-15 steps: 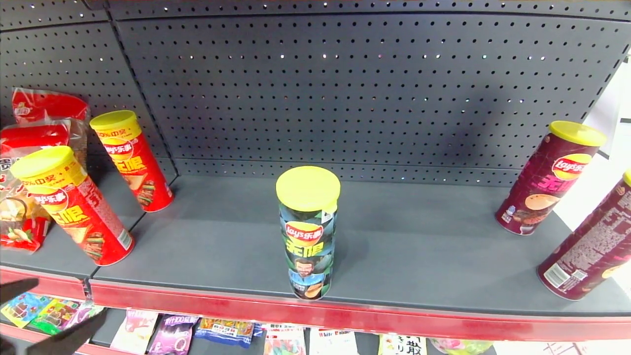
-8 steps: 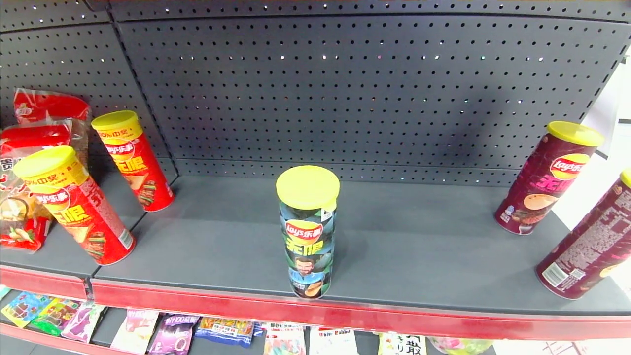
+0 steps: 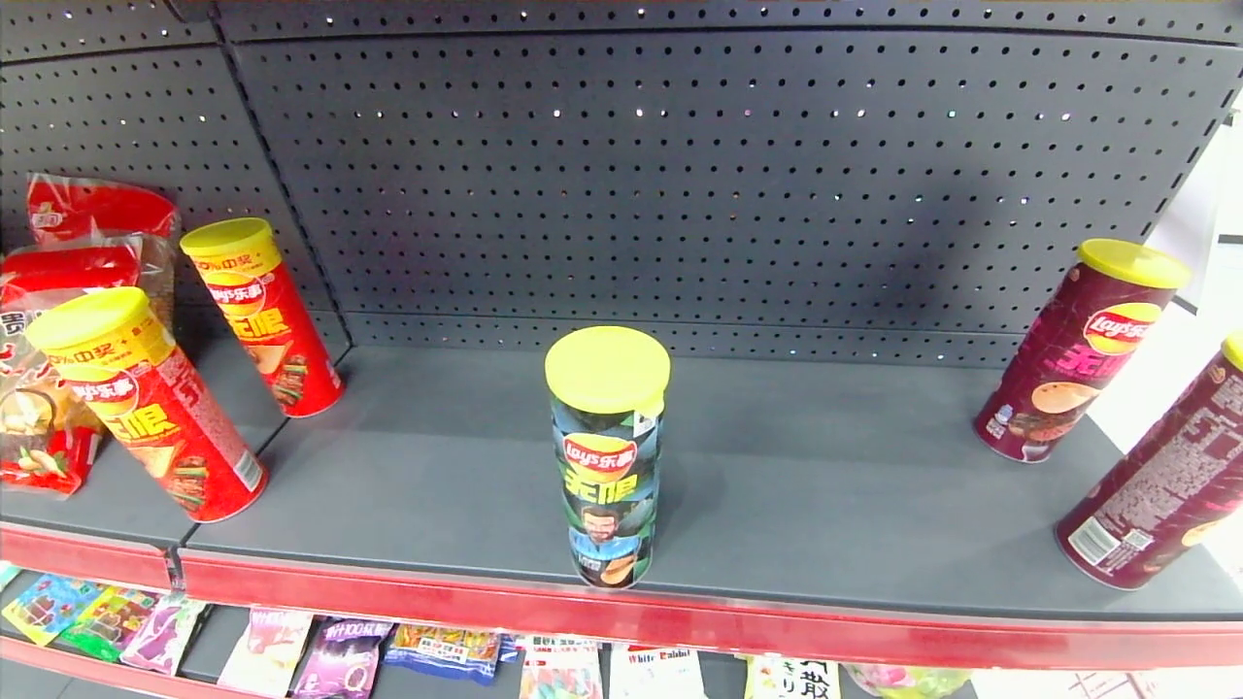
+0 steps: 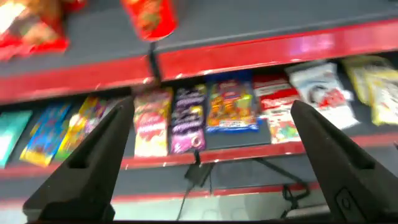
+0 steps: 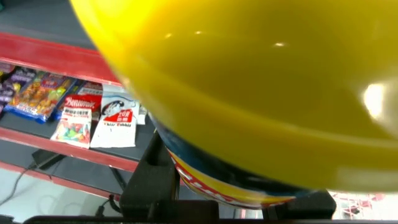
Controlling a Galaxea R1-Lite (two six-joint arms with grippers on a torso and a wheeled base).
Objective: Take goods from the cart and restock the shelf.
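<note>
Five cardboard cans with round yellow plastic lids stand on the grey metal shelf (image 3: 777,485): one green can (image 3: 607,456) at mid-front, two red cans (image 3: 146,403) to its left, two maroon cans (image 3: 1078,354) to its right. The left gripper (image 4: 211,112) gapes empty before glossy snack packets (image 4: 186,118) on the tier below the green can. The right gripper (image 5: 227,196) clasps a sixth can (image 5: 249,74), its smooth yellow lid upward.

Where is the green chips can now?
Head view: the green chips can stands upright at the front edge of the shelf, between red cans on the left and maroon cans on the right.

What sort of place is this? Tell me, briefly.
Probably a shop aisle, or a mock-up: a pegboard-backed shelf with red edging, yellow-lidded crisp canisters standing on it, snack packets on the tier below.
</note>
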